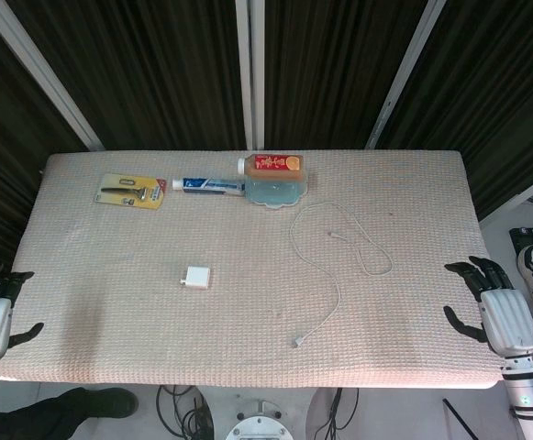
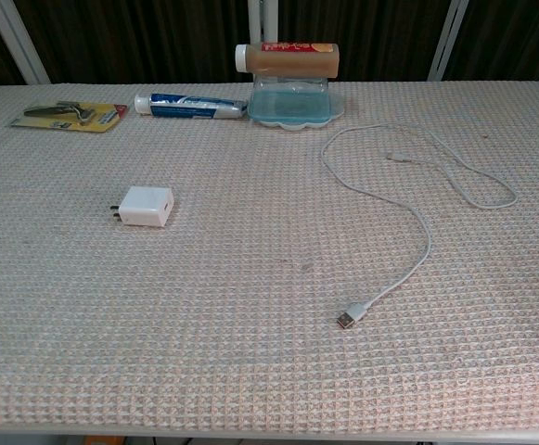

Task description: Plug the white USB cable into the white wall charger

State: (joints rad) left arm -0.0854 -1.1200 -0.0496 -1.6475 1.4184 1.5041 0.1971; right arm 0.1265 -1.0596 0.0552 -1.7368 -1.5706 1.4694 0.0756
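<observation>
White charger (image 2: pixel 147 206) prongs pointing left, cable plug (image 2: pixel 347 318) aimed near-left

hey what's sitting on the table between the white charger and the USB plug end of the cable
Nothing. Between the white wall charger and the USB plug lies only bare table mat, plainest in the chest view.

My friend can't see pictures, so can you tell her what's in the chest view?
A white wall charger and a loose white USB cable lie apart on a woven table mat, the cable's plug nearest the camera. Along the far edge sit a razor pack, a toothpaste tube and a bottle. No hands show.
</observation>
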